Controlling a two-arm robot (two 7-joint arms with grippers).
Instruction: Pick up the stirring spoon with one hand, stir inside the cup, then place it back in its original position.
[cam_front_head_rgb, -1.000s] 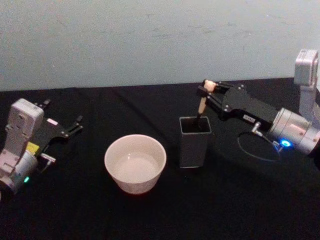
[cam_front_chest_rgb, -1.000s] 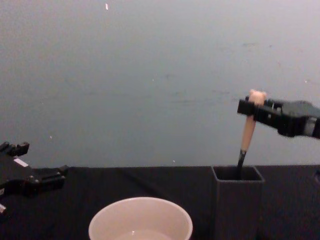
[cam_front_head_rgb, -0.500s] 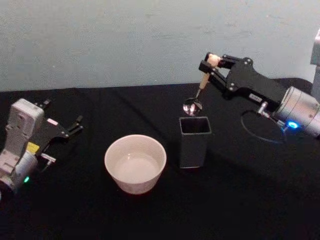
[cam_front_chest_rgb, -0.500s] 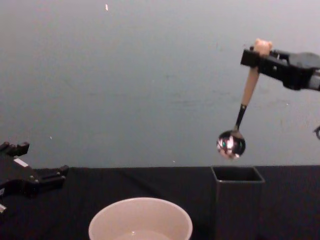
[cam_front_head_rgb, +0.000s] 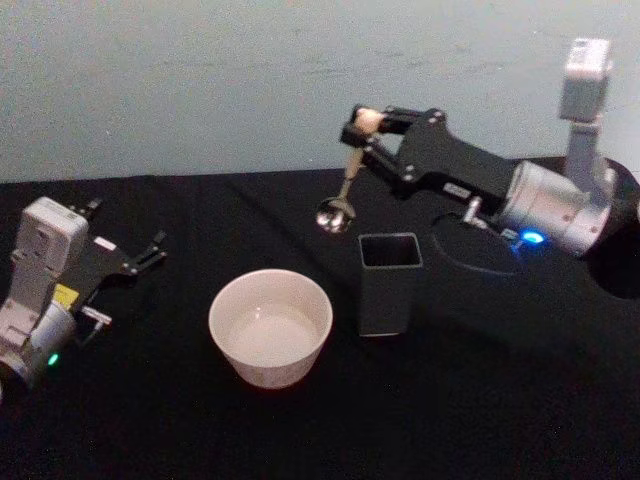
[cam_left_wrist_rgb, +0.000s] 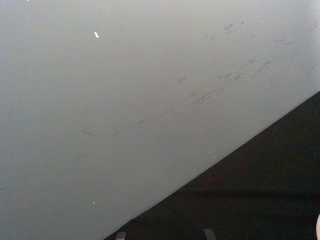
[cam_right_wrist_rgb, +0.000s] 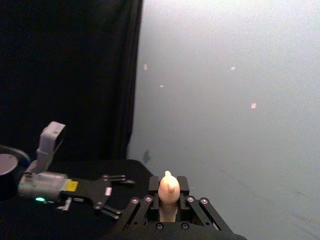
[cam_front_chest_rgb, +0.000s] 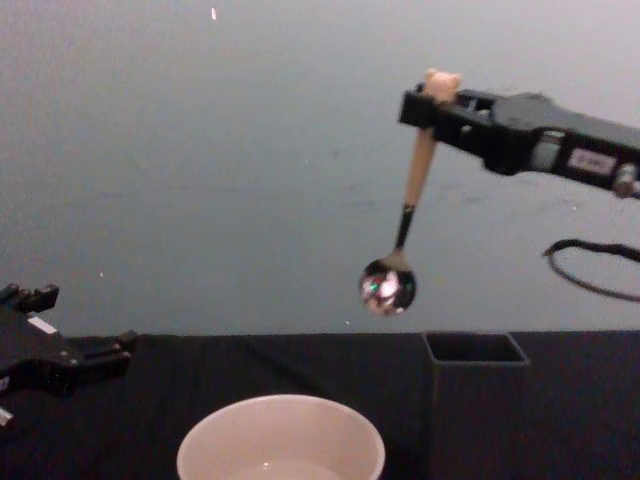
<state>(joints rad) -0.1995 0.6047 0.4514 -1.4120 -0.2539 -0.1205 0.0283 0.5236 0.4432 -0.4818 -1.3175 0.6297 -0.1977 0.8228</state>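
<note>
Chest view: my right gripper (cam_front_chest_rgb: 432, 100) has its jaws clamped on the top of the stirring spoon (cam_front_chest_rgb: 413, 190), whose bowl hangs in the air above the gap between the cup (cam_front_chest_rgb: 205, 432) and the holder (cam_front_chest_rgb: 476, 405). My left gripper (cam_front_head_rgb: 128, 224) rests at the left of the counter (cam_front_head_rgb: 480, 400), jaws spread and empty.

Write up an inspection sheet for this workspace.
Surface: black table.
Job's things: stirring spoon hangs bowl-down in the air, clear of the cup and the dark holder; both stand upright, apart.
Clutter: nothing seen.
Grippers: right gripper shut on the spoon's handle near the top; left gripper open, parked at the table's left side.
Cables: black loop by the right wrist.
Surroundings: pale wall.
</note>
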